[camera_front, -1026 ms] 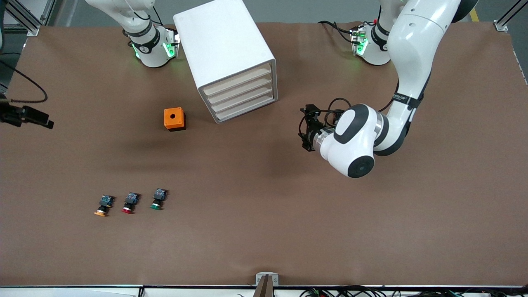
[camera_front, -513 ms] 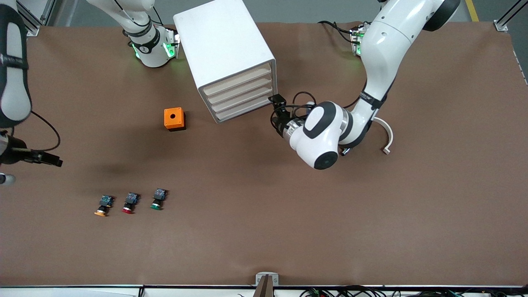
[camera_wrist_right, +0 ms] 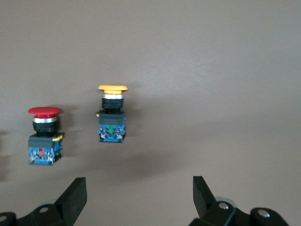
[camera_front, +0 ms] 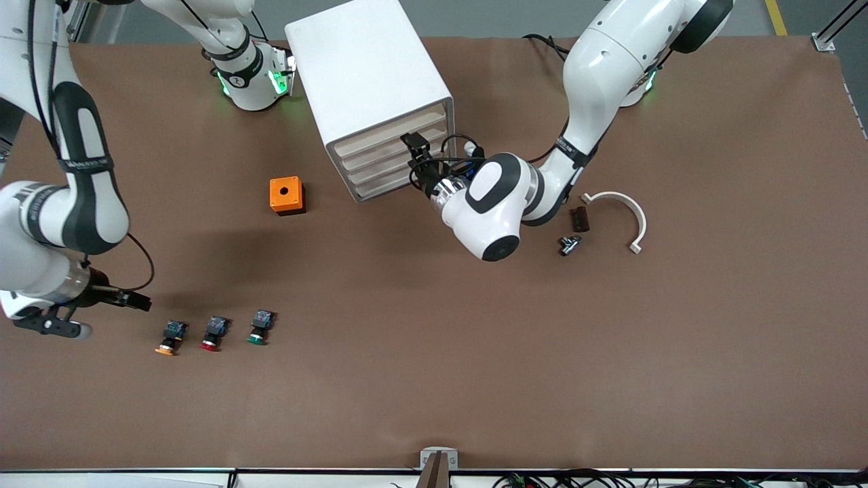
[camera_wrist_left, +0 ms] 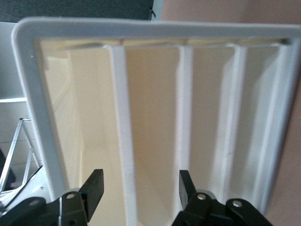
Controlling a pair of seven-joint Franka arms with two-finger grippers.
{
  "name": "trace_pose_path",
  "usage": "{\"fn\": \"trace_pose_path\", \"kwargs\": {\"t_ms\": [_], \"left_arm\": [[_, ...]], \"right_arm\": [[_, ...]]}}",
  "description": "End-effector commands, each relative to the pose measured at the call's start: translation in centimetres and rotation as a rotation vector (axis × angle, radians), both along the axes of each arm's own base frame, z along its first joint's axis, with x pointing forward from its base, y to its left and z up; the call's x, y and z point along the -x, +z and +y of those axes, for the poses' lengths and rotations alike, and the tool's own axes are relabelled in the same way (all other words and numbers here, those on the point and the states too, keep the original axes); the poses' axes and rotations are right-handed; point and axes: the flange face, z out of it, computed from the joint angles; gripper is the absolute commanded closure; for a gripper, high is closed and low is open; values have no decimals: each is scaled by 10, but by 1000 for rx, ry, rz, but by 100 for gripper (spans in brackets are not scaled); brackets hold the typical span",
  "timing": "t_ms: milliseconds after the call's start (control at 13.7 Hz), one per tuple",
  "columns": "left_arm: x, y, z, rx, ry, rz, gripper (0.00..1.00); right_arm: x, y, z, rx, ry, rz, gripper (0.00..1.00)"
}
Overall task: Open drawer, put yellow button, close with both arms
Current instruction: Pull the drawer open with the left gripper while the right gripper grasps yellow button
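Nearest the front camera, toward my right arm's end of the table, the yellow button (camera_front: 167,337) lies on its side on the brown table (camera_front: 420,379), first in a row with the red button (camera_front: 213,333) and the green button (camera_front: 259,327). My right gripper (camera_front: 139,303) hangs low just beside that row, at the yellow button's end of it, fingers spread wide and holding nothing; in the right wrist view the yellow button (camera_wrist_right: 112,114) sits beyond the open fingers (camera_wrist_right: 75,195), on the table below them. Farther up the table stands the orange box (camera_front: 287,195). My left gripper (camera_front: 419,157) is at the front of the white cabinet (camera_front: 366,81), fingers (camera_wrist_left: 94,186) parted and empty. All four drawers look closed, so I cannot see what any holds; the drawer (camera_front: 390,133) I want is the top one. Toward my left arm's end lie a white curved piece (camera_front: 638,211) and two small dark parts (camera_front: 574,230).
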Motion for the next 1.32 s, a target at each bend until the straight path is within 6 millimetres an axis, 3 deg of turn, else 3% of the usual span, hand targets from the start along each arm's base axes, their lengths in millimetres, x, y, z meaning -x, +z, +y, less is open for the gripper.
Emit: {"fn": "trace_pose_path", "kwargs": {"t_ms": [0, 293, 440, 659, 806, 879, 1245], "left_arm": [[5, 4, -15, 21, 16, 41, 41], [24, -5, -30, 16, -13, 56, 49], [26, -10, -31, 15, -17, 60, 51], [27, -14, -32, 12, -23, 57, 79], [19, -14, -26, 11, -14, 46, 96], [8, -9, -22, 17, -1, 25, 99], [-47, -14, 23, -24, 79, -63, 99]], "right_arm": [[-7, -32, 2, 3, -26, -19, 0], [-15, -68, 11, -13, -57, -53, 0], [-19, -73, 24, -51, -78, -57, 0], [-24, -89, 33, -57, -74, -67, 0], [-26, -97, 34, -48, -60, -71, 0], [-28, -98, 37, -44, -43, -71, 0], [-44, -104, 32, -28, -24, -89, 2]]}}
